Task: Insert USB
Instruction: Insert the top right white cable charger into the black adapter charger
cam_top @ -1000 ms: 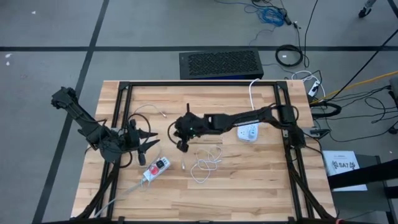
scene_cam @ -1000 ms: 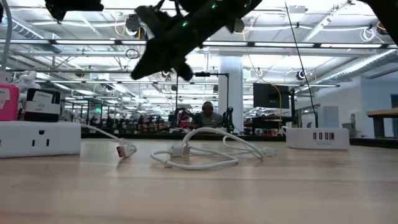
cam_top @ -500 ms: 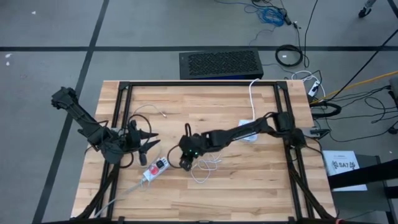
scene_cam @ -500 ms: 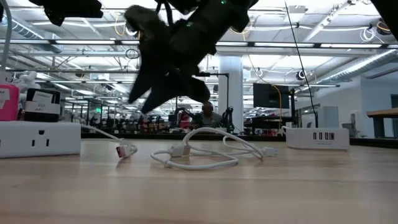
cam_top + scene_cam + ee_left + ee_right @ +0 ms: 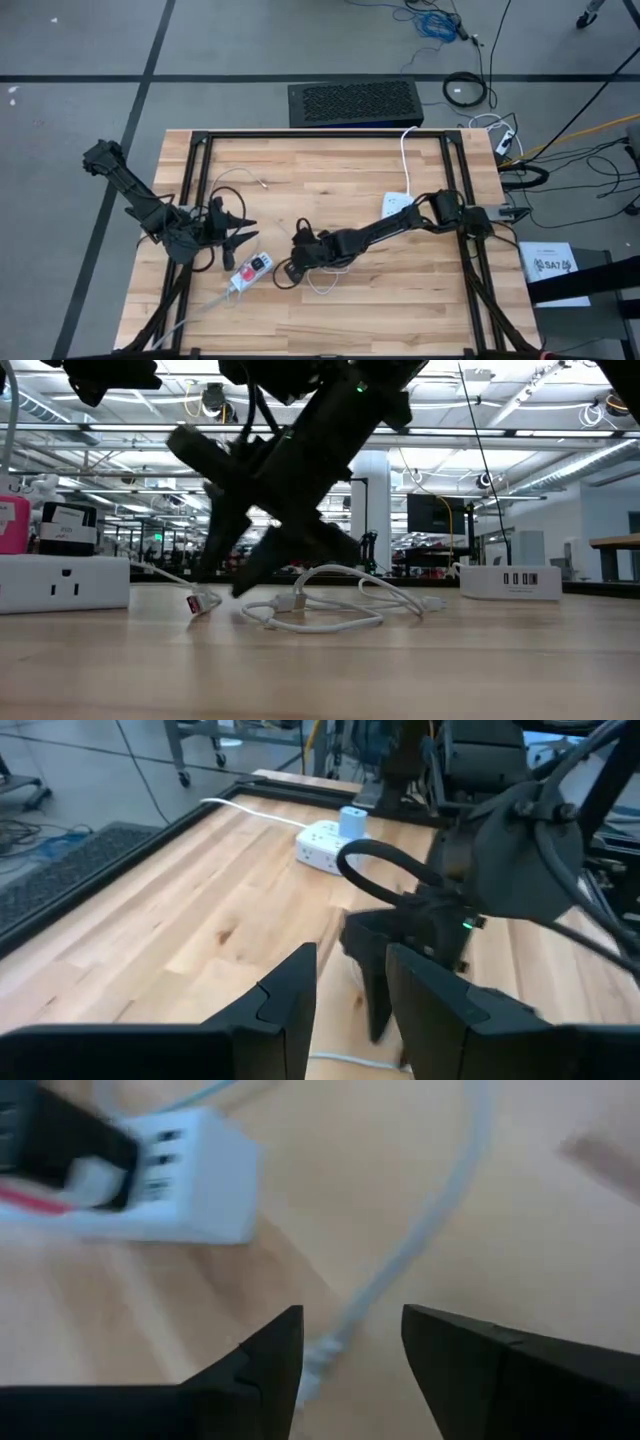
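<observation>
With my right gripper [image 5: 345,1345], fingers apart, straddling the thin white USB cable's plug [image 5: 318,1360] flat on the wooden tabletop [image 5: 330,170], I fear closing off-centre would skid it aside.

Two matte black jointed arms, looped black cables, green indicator light, wedge-shaped pincer [image 5: 345,1360] fingers.

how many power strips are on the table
2. One power strip with a pink-red adapter lies near the left gripper. The other, a white charging block, sits under the right arm. More may be hidden under the arms.
</observation>
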You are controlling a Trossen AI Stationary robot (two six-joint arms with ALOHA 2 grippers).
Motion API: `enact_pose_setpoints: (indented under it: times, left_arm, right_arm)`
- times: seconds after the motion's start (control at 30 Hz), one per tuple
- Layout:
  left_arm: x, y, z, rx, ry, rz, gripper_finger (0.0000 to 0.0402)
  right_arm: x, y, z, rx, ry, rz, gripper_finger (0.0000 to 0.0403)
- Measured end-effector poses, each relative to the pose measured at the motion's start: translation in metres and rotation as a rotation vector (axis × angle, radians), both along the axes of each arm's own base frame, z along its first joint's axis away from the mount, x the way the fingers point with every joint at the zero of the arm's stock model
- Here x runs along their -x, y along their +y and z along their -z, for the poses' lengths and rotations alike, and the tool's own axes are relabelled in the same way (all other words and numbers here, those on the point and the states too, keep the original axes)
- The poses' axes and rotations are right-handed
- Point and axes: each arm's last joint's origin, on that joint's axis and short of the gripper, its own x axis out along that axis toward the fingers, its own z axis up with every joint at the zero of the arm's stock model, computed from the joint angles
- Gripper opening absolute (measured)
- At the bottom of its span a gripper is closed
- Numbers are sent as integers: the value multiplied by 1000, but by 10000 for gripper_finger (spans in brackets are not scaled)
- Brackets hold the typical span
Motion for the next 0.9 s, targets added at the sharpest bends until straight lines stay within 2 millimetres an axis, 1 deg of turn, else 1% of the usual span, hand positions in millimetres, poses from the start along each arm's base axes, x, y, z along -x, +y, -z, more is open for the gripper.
enact_pose_setpoints:
  times: [0.13,0.3,0.43,0.53,0.67,0.73,0.83,0.9]
  left_arm:
    - [0,-1,1,5,14,26,129]
    - [1,0,4,-9,55,54,129]
    - [2,0,5,-22,72,70,129]
    - [2,-1,5,-35,80,86,129]
    - [2,-1,5,-50,85,97,129]
    - [2,-1,5,-49,86,99,129]
    - [2,-1,5,-50,88,102,129]
    - [2,-1,5,-49,88,102,129]
  right_arm:
    - [2,2,6,1,21,76,162]
    - [0,5,13,-14,23,115,162]
    - [-3,9,11,2,21,122,162]
    - [-4,9,12,9,60,137,161]
    - [-5,3,19,23,106,162,150]
    - [-4,0,19,28,119,169,138]
    - [-6,-7,14,51,164,159,122]
    - [-5,-11,8,98,219,143,114]
